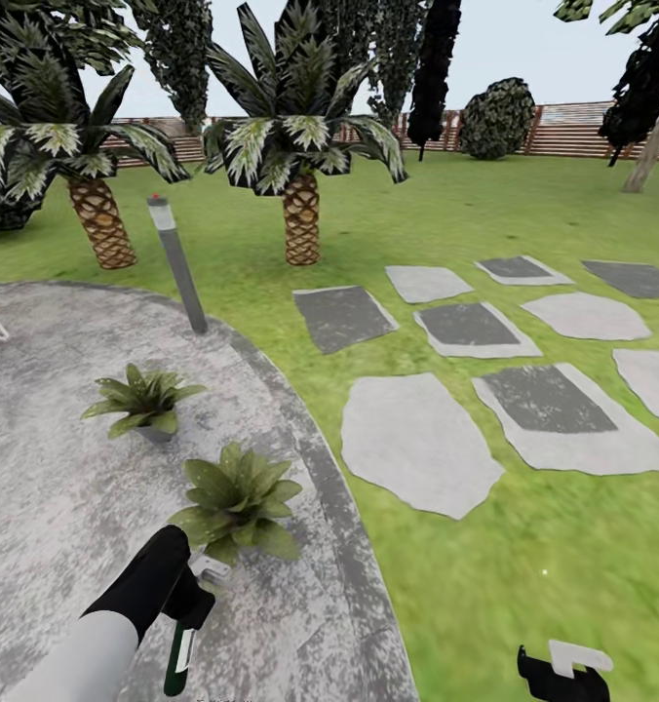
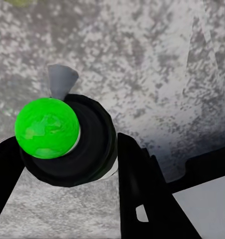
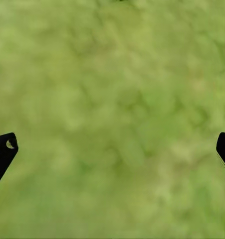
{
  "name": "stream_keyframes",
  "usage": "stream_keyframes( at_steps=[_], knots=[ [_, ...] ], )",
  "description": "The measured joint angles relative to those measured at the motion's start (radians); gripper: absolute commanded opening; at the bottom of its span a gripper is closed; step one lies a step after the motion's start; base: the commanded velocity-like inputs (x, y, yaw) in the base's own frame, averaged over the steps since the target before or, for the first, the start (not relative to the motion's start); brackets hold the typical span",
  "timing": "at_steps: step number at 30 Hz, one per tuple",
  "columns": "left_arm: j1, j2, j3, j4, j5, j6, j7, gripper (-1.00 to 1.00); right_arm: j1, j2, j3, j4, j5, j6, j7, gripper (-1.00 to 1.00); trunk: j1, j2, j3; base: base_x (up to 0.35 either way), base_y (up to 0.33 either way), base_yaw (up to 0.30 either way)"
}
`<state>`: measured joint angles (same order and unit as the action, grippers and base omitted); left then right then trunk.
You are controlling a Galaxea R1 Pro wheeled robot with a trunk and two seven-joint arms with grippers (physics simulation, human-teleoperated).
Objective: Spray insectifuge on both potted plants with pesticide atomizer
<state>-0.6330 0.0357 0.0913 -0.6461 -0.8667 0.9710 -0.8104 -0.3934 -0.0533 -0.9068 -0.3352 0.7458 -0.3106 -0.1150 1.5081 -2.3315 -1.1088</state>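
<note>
Left claw (image 1: 195, 597) grips slim atomizer (image 1: 179, 655) — round tip.

Round grey paved patio (image 1: 57, 468) carried two potted plants (image 1: 142, 400) (image 1: 237, 499) near its lawn-side edge; grey post (image 1: 178, 268) at the rim.
</note>
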Motion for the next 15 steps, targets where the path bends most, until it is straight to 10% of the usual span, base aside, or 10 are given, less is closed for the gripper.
stream_keyframes(
  at_steps=[15],
  knots=[
    [0.0,0.005,-0.002,-0.025,-0.001,0.003,0.0,-1.0,-0.001,0.003,0.001,0.0,0.0,0.0,0.0,1.0,0.0,0.0,-0.007,-0.016,-0.191,0.254]
  ],
)
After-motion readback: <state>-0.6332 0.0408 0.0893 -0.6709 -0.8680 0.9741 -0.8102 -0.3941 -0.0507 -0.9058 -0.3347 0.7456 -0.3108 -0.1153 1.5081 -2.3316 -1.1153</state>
